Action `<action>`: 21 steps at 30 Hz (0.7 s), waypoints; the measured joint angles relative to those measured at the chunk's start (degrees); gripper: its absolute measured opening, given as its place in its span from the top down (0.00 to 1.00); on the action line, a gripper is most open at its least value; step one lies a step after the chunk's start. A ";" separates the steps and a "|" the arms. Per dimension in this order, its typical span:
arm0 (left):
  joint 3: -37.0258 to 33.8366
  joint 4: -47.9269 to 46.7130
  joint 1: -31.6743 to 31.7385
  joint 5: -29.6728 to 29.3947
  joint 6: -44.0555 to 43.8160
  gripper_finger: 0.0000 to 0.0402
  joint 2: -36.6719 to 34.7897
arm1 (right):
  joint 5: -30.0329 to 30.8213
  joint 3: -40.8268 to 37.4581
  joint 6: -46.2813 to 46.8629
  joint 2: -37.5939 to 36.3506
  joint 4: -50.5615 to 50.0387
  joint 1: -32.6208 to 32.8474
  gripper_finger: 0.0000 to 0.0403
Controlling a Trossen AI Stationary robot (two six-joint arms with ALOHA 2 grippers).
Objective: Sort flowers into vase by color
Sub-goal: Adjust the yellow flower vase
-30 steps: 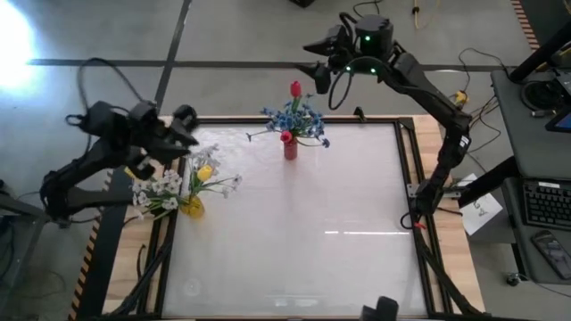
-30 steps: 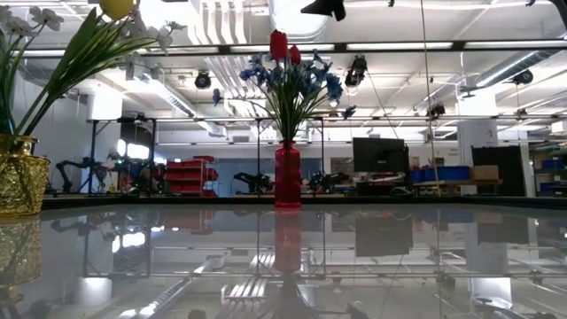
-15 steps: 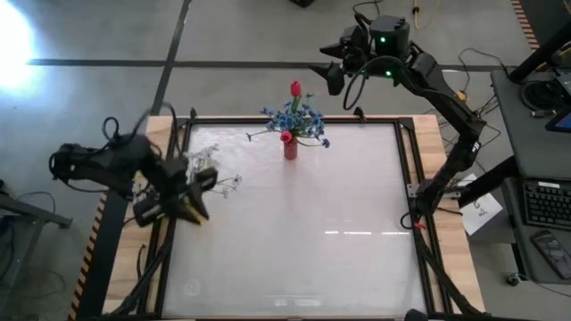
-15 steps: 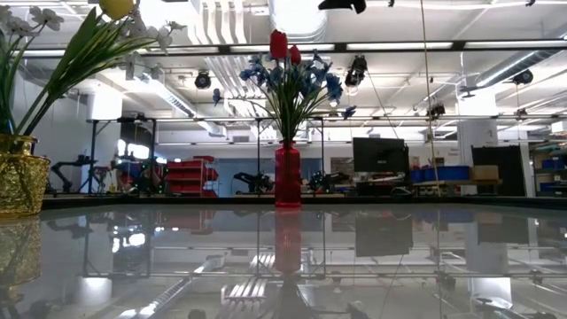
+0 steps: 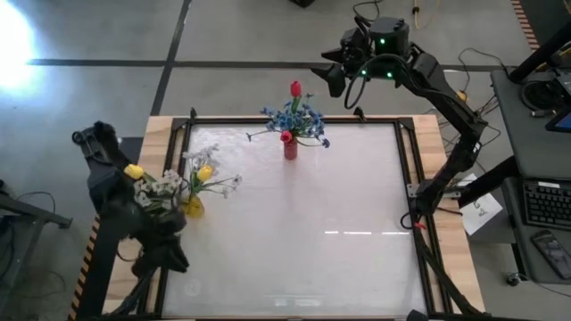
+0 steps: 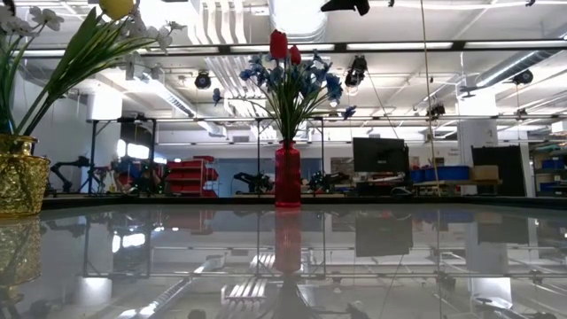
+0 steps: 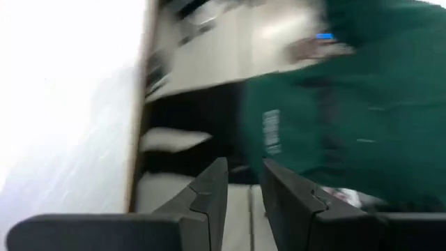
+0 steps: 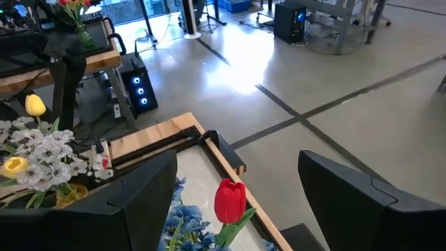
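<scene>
The left arm hangs off the bench's left edge, folded down beside the frame. Its gripper shows in the left wrist view with the jaws narrow, a thin gap between the two fingers and nothing held; a person in a green top blurs past beyond them.

Just inside that left edge stands a gold vase holding yellow tulips and white sprays. One yellow tulip head leans out over the rim toward the arm. In the low view this vase sits at far left, leaves fanning up.

Toward the middle of the far edge of the bench a red vase stands upright with blue blossoms and red tulips; one more red bloom sits low by the neck. The low view shows it upright with the bouquet above.

The right gripper hovers beyond the far edge, above and to the right of the red vase, well apart from it. Its jaws are wide and empty, the red tulip seen between the fingers.
</scene>
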 joint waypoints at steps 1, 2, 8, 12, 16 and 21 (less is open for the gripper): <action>-0.13 -2.96 -1.73 -1.70 -3.77 0.81 0.54 | 0.13 0.00 0.00 0.00 0.02 0.02 0.28; -0.29 -5.92 -3.15 -2.63 -7.67 0.81 0.96 | 0.32 0.00 -0.02 0.00 0.02 0.02 0.28; -1.90 -20.91 -6.70 -2.37 -25.57 0.81 3.31 | 0.39 0.00 -0.20 0.00 0.01 0.02 0.27; -3.38 -30.58 -6.73 -0.83 -33.96 0.81 4.46 | 0.39 0.00 -0.20 0.00 -0.10 0.05 0.27; -6.91 -32.55 -6.71 4.06 -37.95 0.81 5.19 | 0.39 0.00 -0.30 0.00 -0.16 0.07 0.27; -13.06 -32.83 -6.37 4.66 -41.07 0.81 4.77 | 1.18 0.00 -0.76 0.00 -0.13 0.07 0.28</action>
